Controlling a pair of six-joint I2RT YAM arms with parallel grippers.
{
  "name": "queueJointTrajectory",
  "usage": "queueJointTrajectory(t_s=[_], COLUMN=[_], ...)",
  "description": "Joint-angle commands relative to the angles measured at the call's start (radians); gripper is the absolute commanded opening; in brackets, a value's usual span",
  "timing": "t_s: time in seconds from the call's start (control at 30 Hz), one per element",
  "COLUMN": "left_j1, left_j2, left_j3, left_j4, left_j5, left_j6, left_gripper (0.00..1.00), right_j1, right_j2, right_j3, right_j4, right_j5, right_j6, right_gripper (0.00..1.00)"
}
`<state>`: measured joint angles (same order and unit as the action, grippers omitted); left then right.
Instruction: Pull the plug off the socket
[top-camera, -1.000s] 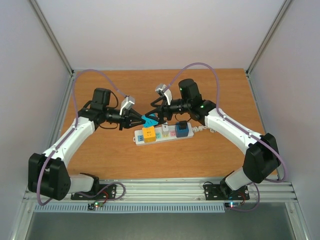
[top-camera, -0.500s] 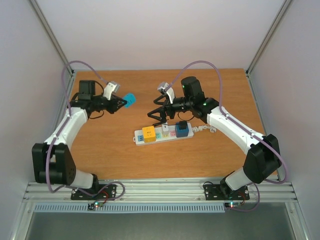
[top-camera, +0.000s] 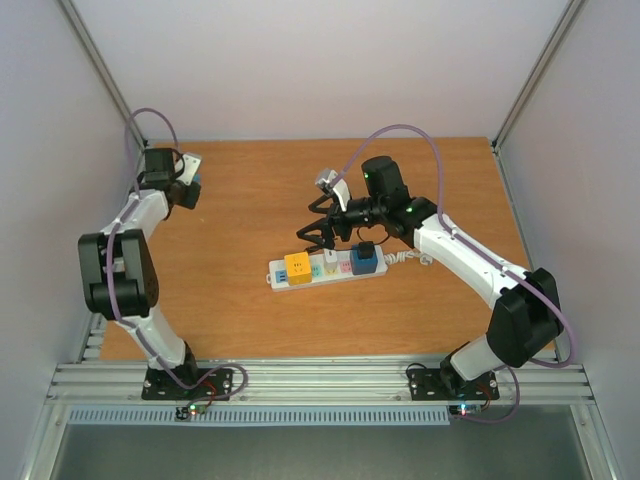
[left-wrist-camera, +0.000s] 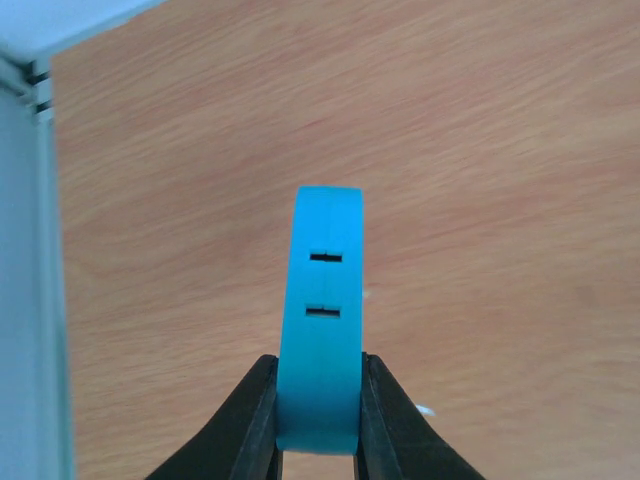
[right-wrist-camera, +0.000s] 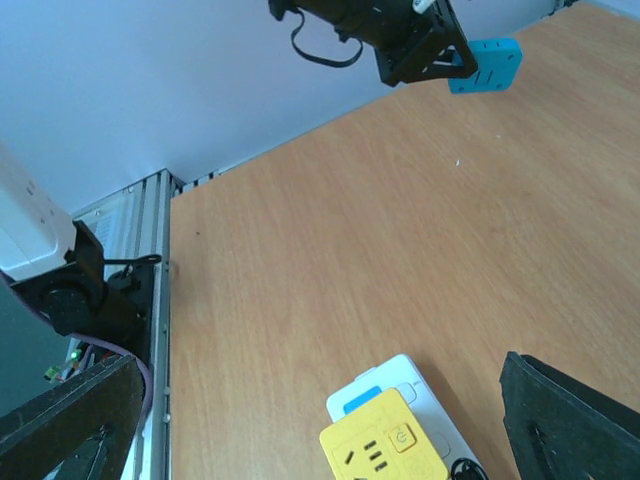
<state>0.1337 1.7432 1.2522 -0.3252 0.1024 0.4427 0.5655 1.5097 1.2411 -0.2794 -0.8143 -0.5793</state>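
Currently the socket (top-camera: 330, 269) lies flat on the wooden surface (top-camera: 250, 320), about mid-table, with its white cord (top-camera: 412, 258) trailing to the right. A yellow block (top-camera: 297, 267) sits near its left end and a blue block (top-camera: 365, 259) at its right end. The pastel faces between them hold a small white plug.

The right gripper (top-camera: 313, 235) hovers just behind and above the strip, fingers spread wide and holding nothing. It does not touch the strip.

Farther off, at the far left by the frame rail (left-wrist-camera: 20, 300), the left gripper (left-wrist-camera: 318, 378) is clamped on the plug (left-wrist-camera: 320, 310). Both fingers pinch the lower end of this cyan piece, which is well apart from the socket.

Judgement: extraction of this plug is done. At most, setting it down and releasing it remain. Whether the yellow and blue blocks also count is unclear.
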Motion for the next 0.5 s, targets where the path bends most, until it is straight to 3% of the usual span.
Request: queueJointTrajectory(t_s=[0.0,0.47], left_j1=[0.003,-0.009], left_j2=[0.088,0.364], left_j3=[0.06,0.229], left_j4=[0.182,0.311], left_j5=[-0.265,-0.434], left_j6=[0.112,0.176], left_gripper=[0.01,0.02], right_j1=[-0.002,-0.002], right_j2=[-0.004,0.022], right_j3=[-0.011,-0.018], right_j4=[-0.009,-0.02], right_j5=[-0.005,0.026], right_j6=[-0.022,-0.046], right_gripper=[0.99,0.99])
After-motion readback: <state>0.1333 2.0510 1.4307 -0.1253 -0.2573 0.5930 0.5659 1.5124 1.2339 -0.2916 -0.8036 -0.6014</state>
